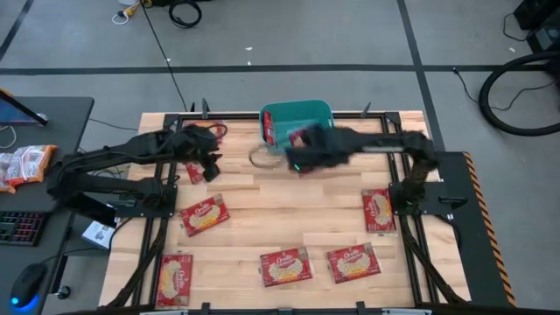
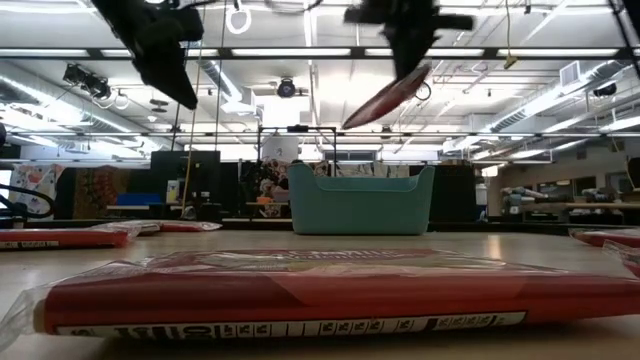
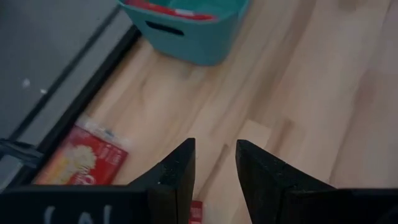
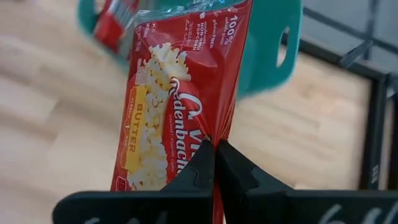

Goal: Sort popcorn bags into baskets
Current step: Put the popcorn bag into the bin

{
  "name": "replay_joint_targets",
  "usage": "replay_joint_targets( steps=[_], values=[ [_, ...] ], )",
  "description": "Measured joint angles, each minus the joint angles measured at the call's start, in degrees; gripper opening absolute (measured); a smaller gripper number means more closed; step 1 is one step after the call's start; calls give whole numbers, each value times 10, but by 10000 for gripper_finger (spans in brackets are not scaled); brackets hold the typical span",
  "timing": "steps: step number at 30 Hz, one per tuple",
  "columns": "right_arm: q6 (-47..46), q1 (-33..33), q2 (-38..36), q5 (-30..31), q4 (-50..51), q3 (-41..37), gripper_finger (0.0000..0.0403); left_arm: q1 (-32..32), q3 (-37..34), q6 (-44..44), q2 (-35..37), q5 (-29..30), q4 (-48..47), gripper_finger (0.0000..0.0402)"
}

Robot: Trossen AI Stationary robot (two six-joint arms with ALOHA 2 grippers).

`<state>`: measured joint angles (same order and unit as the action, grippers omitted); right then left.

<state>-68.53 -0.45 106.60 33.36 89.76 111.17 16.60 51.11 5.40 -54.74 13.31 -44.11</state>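
My right gripper (image 4: 216, 155) is shut on the edge of a red popcorn bag (image 4: 180, 106), which hangs in the air just in front of the teal basket (image 1: 297, 118). In the low view that bag (image 2: 388, 98) hangs tilted, above the basket's (image 2: 362, 205) rim. At least one red bag (image 3: 168, 9) lies inside the basket. My left gripper (image 3: 214, 168) hovers open and empty over the back left of the table, above another bag (image 1: 194, 172). Several more bags lie flat on the wood, among them one at mid-left (image 1: 204, 214) and one at front centre (image 1: 285, 267).
More bags lie at the front left (image 1: 175, 278), front right (image 1: 353, 262) and right (image 1: 378, 210). One bag (image 2: 300, 290) lies close in front of the low camera. A black frame (image 1: 175, 118) borders the table. A side desk (image 1: 52, 122) with packets stands to the left.
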Motion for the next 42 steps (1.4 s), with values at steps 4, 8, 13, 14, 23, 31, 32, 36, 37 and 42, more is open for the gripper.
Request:
replay_joint_targets(
  steps=[4, 8, 13, 14, 23, 31, 32, 36, 37, 42],
  values=[
    [91, -83, 73, -1, 2, 71, 10, 0, 0, 14, -22, -21, -1, 121],
    [152, -153, 127, -3, 2, 102, 10, -1, 0, 15, -26, -35, -10, 121],
    [221, -205, 168, 43, 3, 106, 10, 0, 0, 17, -20, -35, -41, 121],
    [232, -212, 174, 52, 3, 106, 10, 0, 0, 22, -20, -35, -43, 121],
    [290, -260, 238, 64, 4, 106, 10, -2, 0, 14, -18, -70, -45, 121],
    [282, -271, 264, 60, 3, 106, 10, -22, 0, 42, -17, -93, -103, 121],
    [277, -272, 263, 62, 3, 106, 10, -27, 0, 47, -17, -93, -111, 121],
    [267, -274, 253, 68, 3, 106, 10, -52, 0, 74, -17, -94, -136, 121],
    [267, -275, 249, 66, 3, 106, 10, -58, 0, 79, -17, -94, -138, 121],
    [263, -276, 248, 36, 2, 106, 10, -87, 0, 110, -17, -93, -138, 121]
  ],
)
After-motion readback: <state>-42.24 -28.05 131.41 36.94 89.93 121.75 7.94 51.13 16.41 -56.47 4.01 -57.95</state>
